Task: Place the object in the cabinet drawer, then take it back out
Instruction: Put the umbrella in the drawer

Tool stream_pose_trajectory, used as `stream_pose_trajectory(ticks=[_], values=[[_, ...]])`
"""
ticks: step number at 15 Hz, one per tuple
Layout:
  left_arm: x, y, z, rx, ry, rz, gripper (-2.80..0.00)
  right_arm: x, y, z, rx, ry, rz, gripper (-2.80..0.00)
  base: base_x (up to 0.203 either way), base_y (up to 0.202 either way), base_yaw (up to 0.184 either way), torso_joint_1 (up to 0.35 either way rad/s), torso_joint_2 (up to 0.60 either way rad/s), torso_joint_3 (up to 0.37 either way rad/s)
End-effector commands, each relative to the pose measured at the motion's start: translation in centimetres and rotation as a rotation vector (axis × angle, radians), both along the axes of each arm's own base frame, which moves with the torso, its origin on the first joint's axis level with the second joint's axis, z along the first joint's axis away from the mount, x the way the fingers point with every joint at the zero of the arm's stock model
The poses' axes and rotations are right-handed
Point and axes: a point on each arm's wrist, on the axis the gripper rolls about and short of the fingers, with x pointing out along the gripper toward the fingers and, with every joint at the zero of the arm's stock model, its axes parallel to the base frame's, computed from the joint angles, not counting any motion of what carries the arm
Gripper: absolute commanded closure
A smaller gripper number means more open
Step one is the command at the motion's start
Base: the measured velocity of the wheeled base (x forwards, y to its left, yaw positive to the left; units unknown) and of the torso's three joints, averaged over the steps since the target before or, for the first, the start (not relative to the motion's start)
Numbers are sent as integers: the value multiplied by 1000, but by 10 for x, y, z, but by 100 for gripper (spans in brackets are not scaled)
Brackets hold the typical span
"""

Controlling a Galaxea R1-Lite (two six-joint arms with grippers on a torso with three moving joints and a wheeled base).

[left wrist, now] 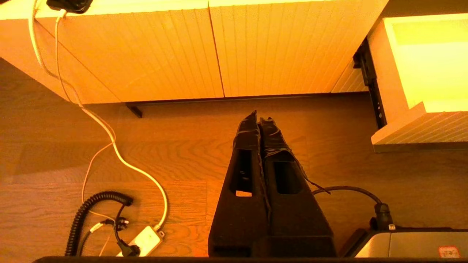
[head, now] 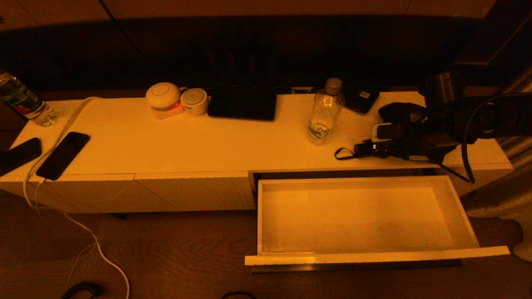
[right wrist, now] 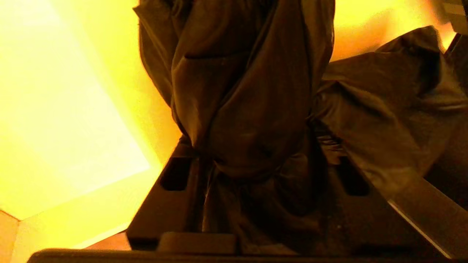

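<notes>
The object is a dark folding umbrella at the right end of the cabinet top, with a thin strap loop (head: 343, 154) trailing toward the middle. My right gripper (head: 388, 143) is shut on it. In the right wrist view the umbrella's crumpled cloth (right wrist: 248, 109) fills the gap between both fingers (right wrist: 172, 190) and hides the tips. Whether the umbrella rests on the top or hangs just above it I cannot tell. The cabinet drawer (head: 365, 256) stands pulled out and empty below. My left gripper (left wrist: 259, 122) is shut, low over the floor left of the drawer (left wrist: 420, 128).
A clear water bottle (head: 325, 112) stands just left of the umbrella. A dark flat device (head: 242, 103), two round white gadgets (head: 163, 99), two phones (head: 63, 154) and another bottle (head: 25, 104) sit on the top. Cables and a plug strip (left wrist: 144, 239) lie on the wooden floor.
</notes>
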Motion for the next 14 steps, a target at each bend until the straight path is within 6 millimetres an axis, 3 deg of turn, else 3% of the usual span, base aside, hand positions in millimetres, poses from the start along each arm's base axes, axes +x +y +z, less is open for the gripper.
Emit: stream_pose_trajectory(ticks=[1, 4, 7, 10, 14], values=[[0, 0, 0, 0, 0, 0, 0, -1, 0, -1, -8, 7, 3, 0, 0, 0, 0, 0, 0, 0], [0, 0, 0, 0, 0, 0, 0, -6, 0, 0, -9, 10, 2, 0, 0, 0, 0, 0, 0, 0], [0, 0, 0, 0, 0, 0, 0, -23, -2, 17, -14, -28, -12, 0, 0, 0, 0, 0, 0, 0], [0, 0, 0, 0, 0, 0, 0, -49, -4, 35, -7, -57, -11, 0, 0, 0, 0, 0, 0, 0], [0, 0, 0, 0, 0, 0, 0, -108, -4, 41, 60, 15, -28, 0, 0, 0, 0, 0, 0, 0]])
